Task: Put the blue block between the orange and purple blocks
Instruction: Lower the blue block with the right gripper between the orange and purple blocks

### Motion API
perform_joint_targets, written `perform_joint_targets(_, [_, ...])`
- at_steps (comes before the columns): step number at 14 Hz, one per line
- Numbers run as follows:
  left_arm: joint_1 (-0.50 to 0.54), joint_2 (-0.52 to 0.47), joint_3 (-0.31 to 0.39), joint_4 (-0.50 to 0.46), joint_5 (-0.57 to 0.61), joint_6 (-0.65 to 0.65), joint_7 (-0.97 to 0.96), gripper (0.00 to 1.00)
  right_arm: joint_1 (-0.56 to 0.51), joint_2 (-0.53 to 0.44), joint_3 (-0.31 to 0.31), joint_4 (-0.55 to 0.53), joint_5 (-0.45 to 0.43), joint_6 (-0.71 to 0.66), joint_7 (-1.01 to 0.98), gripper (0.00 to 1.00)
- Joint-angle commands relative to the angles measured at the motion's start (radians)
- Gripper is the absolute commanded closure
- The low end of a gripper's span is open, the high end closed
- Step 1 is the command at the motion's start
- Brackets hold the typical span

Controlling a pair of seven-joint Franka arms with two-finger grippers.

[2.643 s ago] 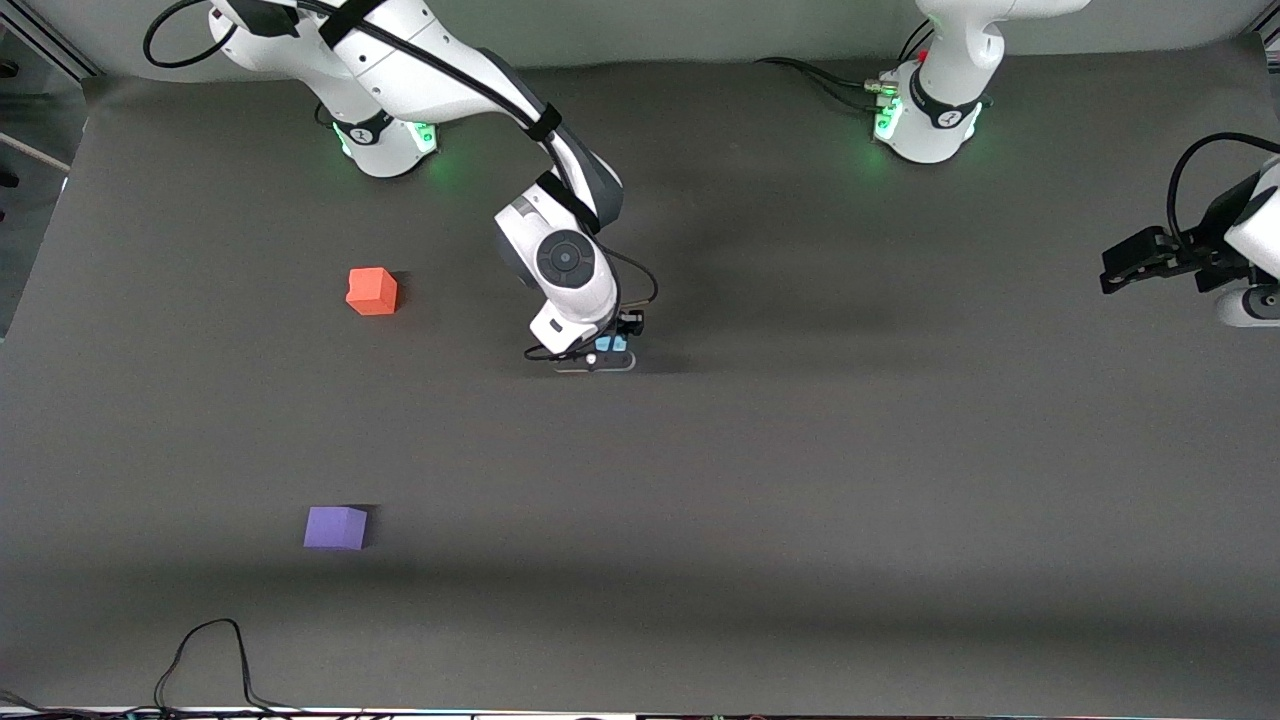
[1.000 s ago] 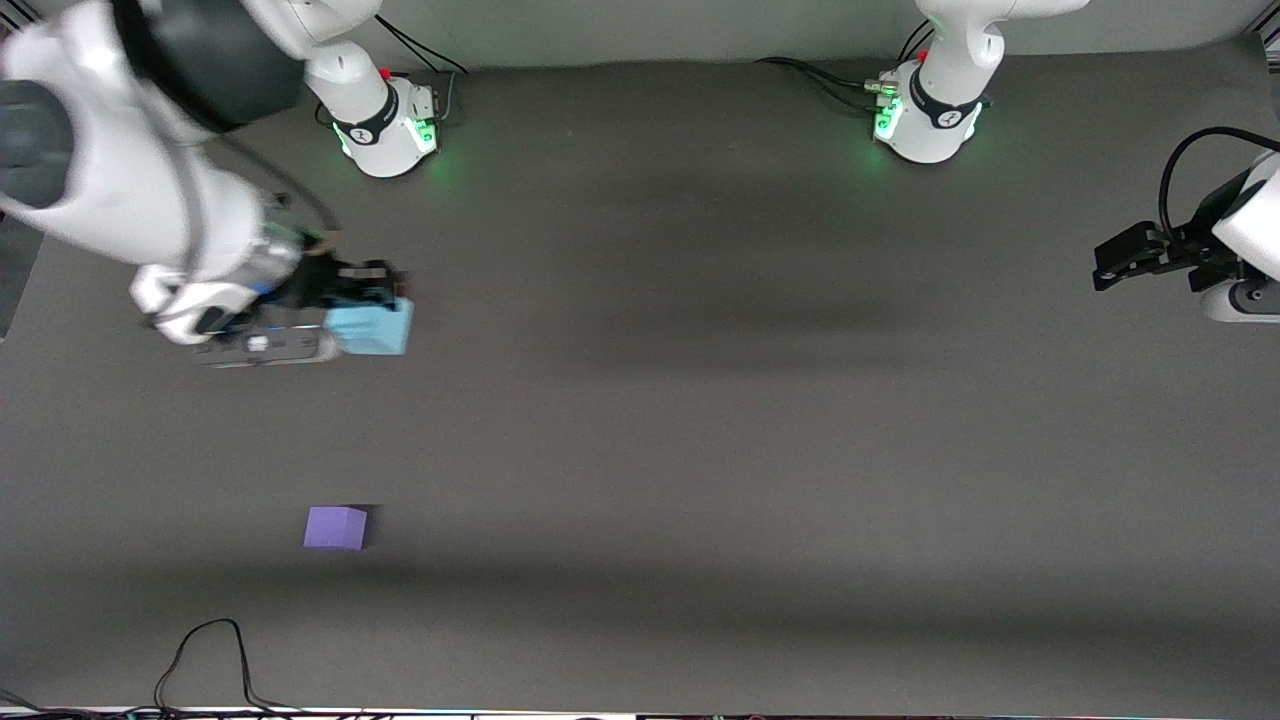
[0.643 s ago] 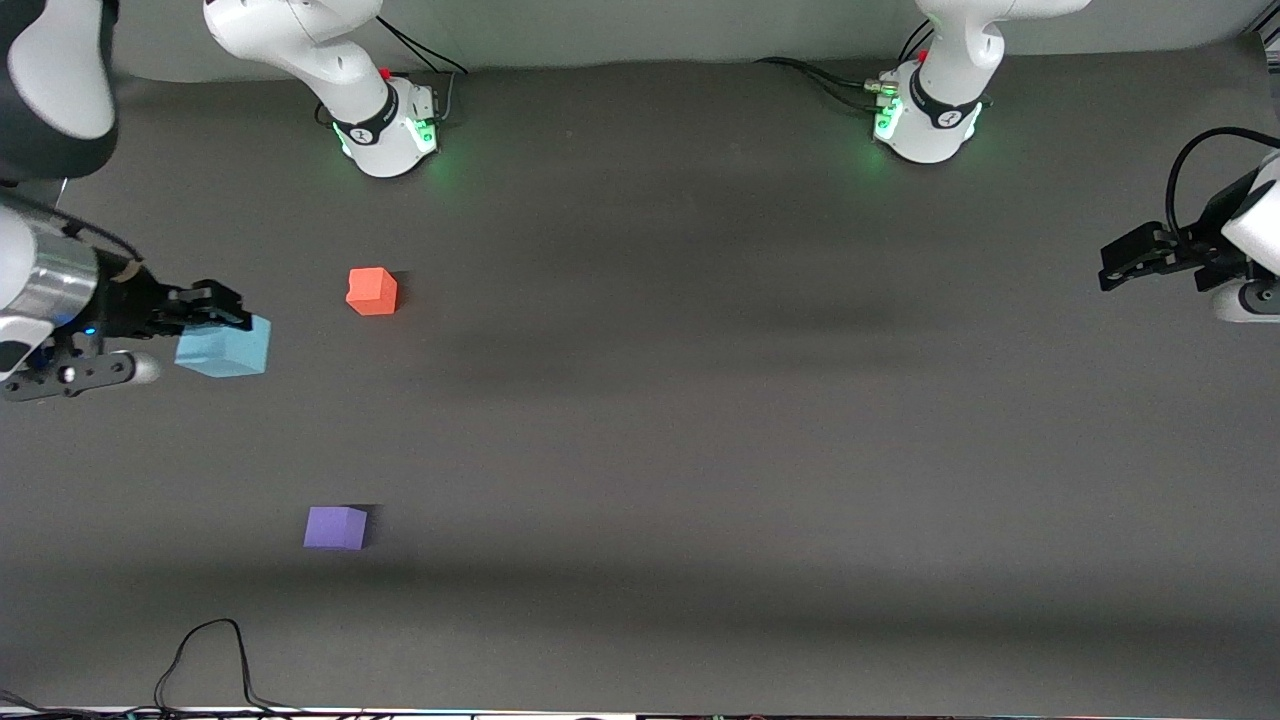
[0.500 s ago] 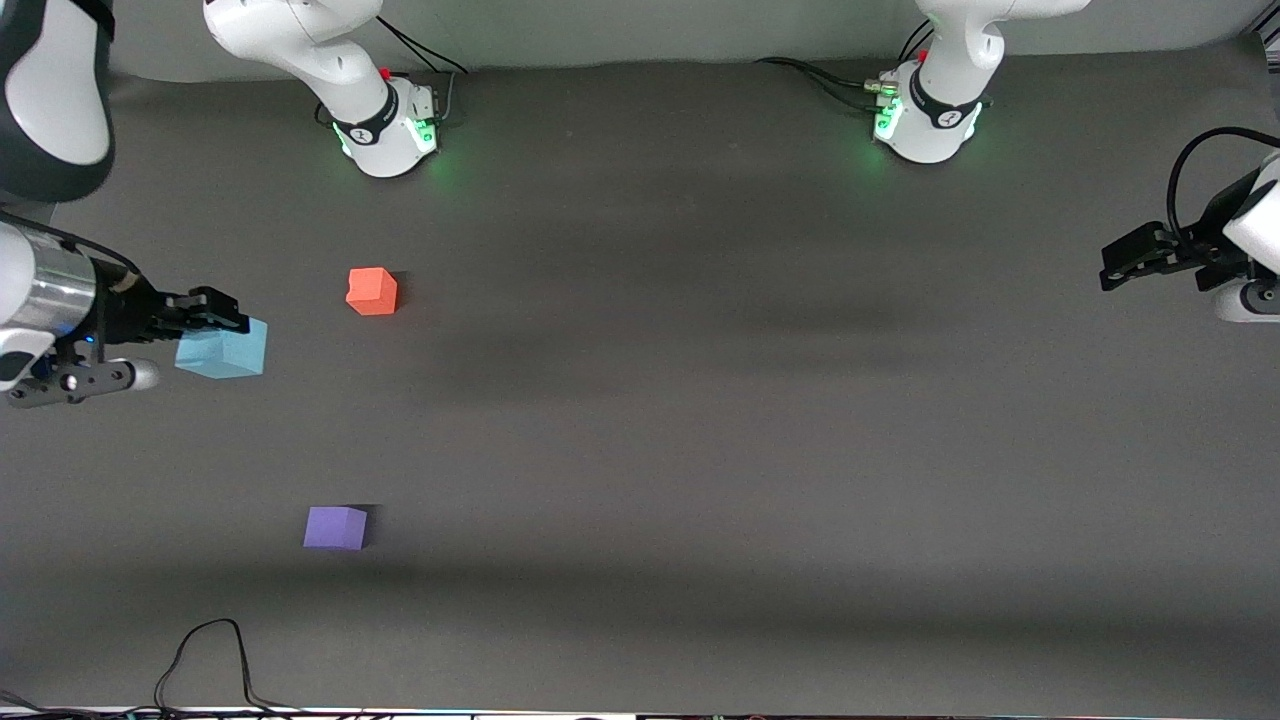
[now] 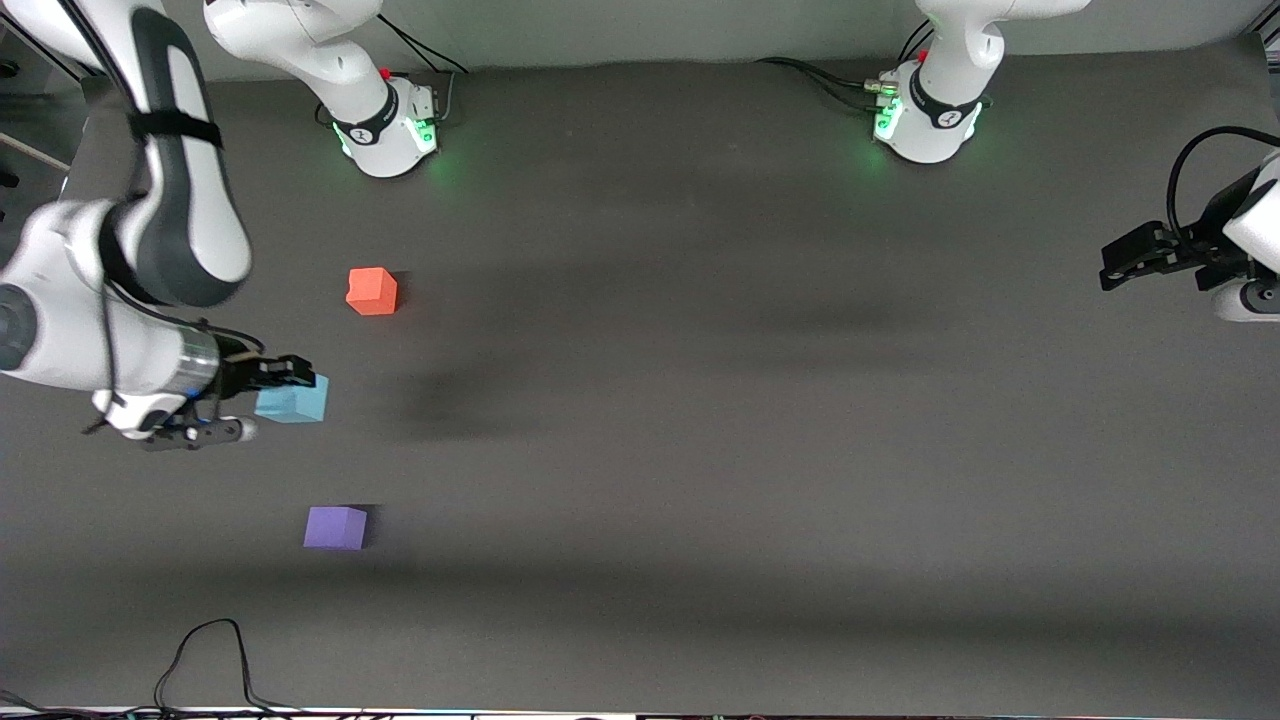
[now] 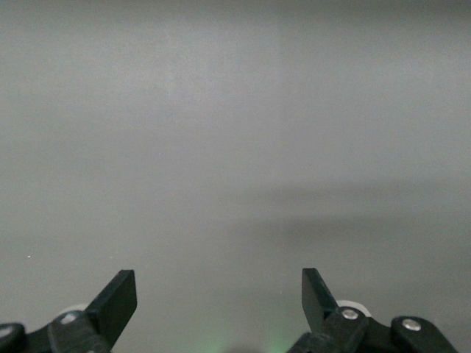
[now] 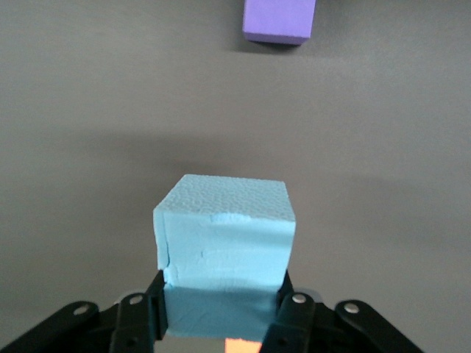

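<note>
Jaws clamped on the blue block [image 5: 293, 401], the right gripper [image 5: 290, 375] is held over the table between orange block [image 5: 372, 291] and purple block [image 5: 335, 527]; the waiting left gripper [image 6: 219, 294] is spread. No writing is legible.

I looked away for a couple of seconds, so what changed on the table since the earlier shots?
The right gripper, shut on the blue block, carried it from mid-table toward the right arm's end, now over the stretch between the orange block and purple block. Those two blocks and the waiting left gripper, open, stayed put.

Orange block [image 5: 372, 291] farther than purple block [image 5: 335, 527].
</note>
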Motion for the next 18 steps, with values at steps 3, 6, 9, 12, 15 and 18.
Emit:
perform_joint_targets(3, [-0.017,-0.032,0.017,-0.031,-0.002,0.003,0.014,0.0,0.004,0.104,-0.003,-0.131,0.048,0.26,-0.064,1.0])
perform_joint_targets(6, [-0.017,-0.032,0.017,-0.03,-0.002,0.006,0.008,0.0,-0.001,0.162,-0.003,-0.141,0.136,0.3,-0.064,1.0])
perform_joint_targets(9, [-0.017,-0.03,0.015,-0.023,-0.002,0.006,0.008,0.0,-0.013,0.181,-0.003,-0.162,0.21,0.299,-0.064,1.0])
perform_joint_targets(12, [-0.015,-0.026,0.017,-0.023,-0.002,0.011,0.01,0.0,-0.012,0.185,-0.005,-0.197,0.21,0.322,-0.073,1.0])
perform_joint_targets(15, [-0.017,-0.023,0.017,-0.023,-0.002,0.017,0.008,0.0,-0.012,0.185,-0.005,-0.231,0.212,0.363,-0.092,1.0])
perform_joint_targets(18, [-0.015,-0.021,0.017,-0.023,-0.002,0.022,0.008,0.0,-0.012,0.185,-0.005,-0.239,0.212,0.365,-0.107,0.62])
